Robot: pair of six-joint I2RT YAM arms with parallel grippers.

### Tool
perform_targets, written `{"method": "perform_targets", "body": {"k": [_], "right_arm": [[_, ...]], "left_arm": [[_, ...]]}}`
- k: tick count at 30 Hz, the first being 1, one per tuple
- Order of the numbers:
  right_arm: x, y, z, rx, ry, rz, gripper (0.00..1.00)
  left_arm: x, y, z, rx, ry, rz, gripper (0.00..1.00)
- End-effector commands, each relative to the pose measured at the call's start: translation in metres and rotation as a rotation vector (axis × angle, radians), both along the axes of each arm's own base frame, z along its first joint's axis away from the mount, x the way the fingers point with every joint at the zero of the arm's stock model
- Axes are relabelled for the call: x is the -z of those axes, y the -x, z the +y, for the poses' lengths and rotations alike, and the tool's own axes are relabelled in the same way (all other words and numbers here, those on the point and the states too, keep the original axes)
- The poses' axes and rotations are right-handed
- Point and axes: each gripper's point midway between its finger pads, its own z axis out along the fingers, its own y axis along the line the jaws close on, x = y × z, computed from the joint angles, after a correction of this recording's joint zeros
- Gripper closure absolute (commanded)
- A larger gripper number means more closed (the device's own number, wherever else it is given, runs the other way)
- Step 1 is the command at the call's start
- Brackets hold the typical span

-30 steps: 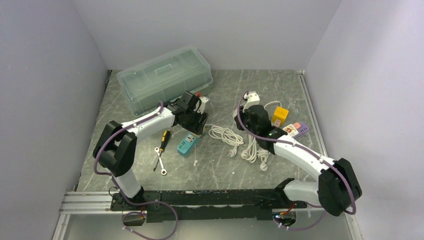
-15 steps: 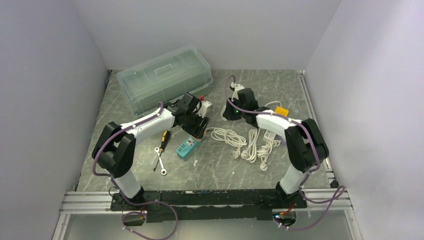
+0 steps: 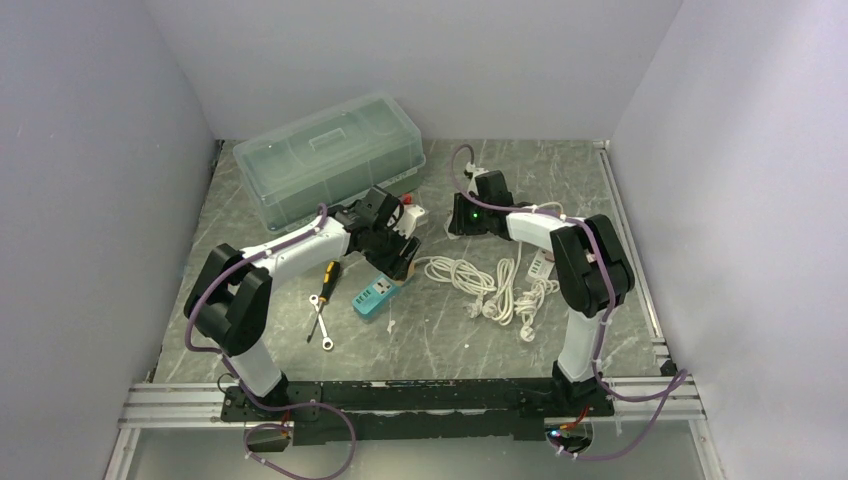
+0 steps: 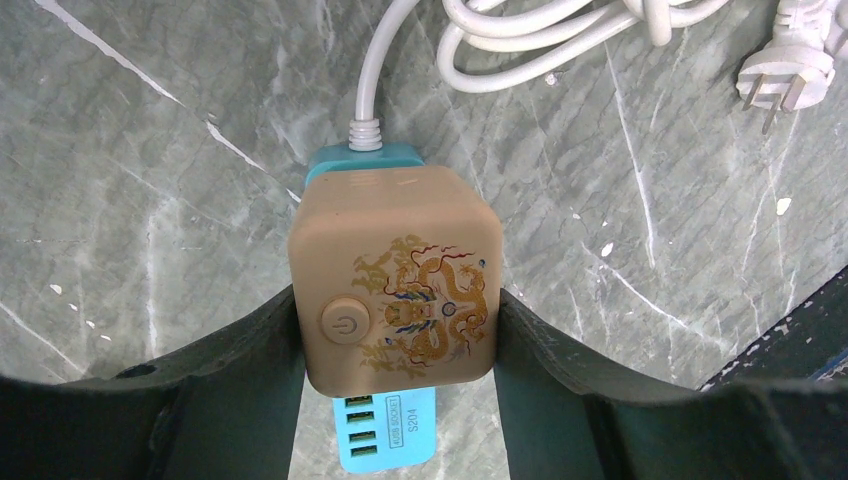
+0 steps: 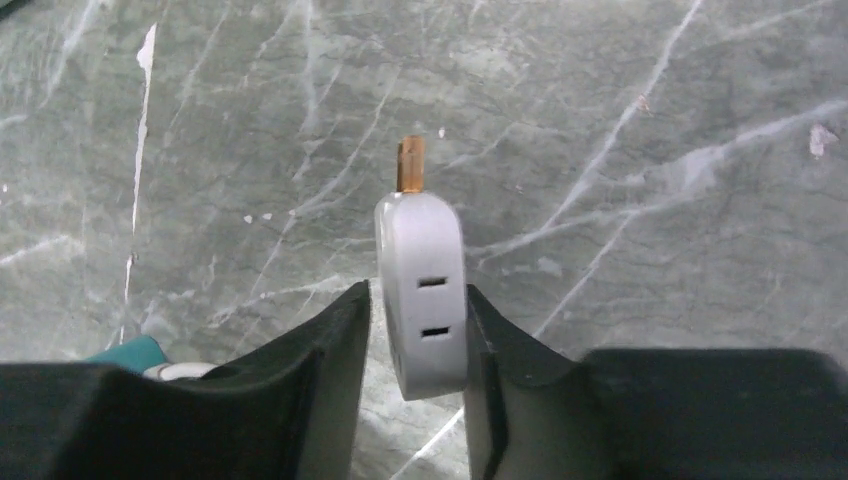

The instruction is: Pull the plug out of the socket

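Plug (image 5: 422,270), prong bare and clear of the socket (image 4: 395,260), stands between the fingers of my right pincer (image 5: 416,305), one touching, a sliver showing at the other; gripping or not, I cannot tell. My left pincer (image 4: 398,330) clamps the socket, apparently to brace it, with open table (image 5: 650,150) below the plug.

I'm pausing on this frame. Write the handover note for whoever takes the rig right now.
Left gripper: shut on the tan cube socket, held over the teal USB strip on the table.
Right gripper: fingers either side of the white plug, with a sliver of gap on one side; grip uncertain.
Done: plug is out, its brass prong bare and in no socket.
Left: set plug and cube down, let go.
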Motion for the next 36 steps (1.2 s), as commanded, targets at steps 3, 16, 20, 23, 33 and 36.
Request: {"method": "perform_targets", "body": {"k": [3,16,20,23,33,36], "right_arm": [[-0.013,-0.015,-0.005,0.04,0.022,-0.04,0.5],[-0.043,-0.01,-0.028,0.111,0.078,-0.13,0.22],[-0.07,0.002,-0.031,0.108,0.055,-0.187,0.2],[-0.091,0.017,-0.028,0.066,0.025,-0.24,0.17],[-0.152,0.085,-0.005,-0.136,-0.079,-0.422,0.0],[-0.16,0.105,0.014,-0.211,-0.06,-0.442,0.0]], "left_arm": [[-0.019,0.005,-0.014,0.062,0.06,-0.021,1.0],[-0.021,0.004,-0.014,0.043,0.06,-0.02,0.72],[-0.025,0.003,-0.014,0.026,0.069,-0.028,0.32],[-0.032,0.004,-0.014,-0.02,0.084,-0.021,0.08],[-0.09,0.001,0.009,-0.115,0.22,-0.133,0.0],[-0.098,-0.009,0.046,-0.249,0.206,-0.17,0.0]]}}
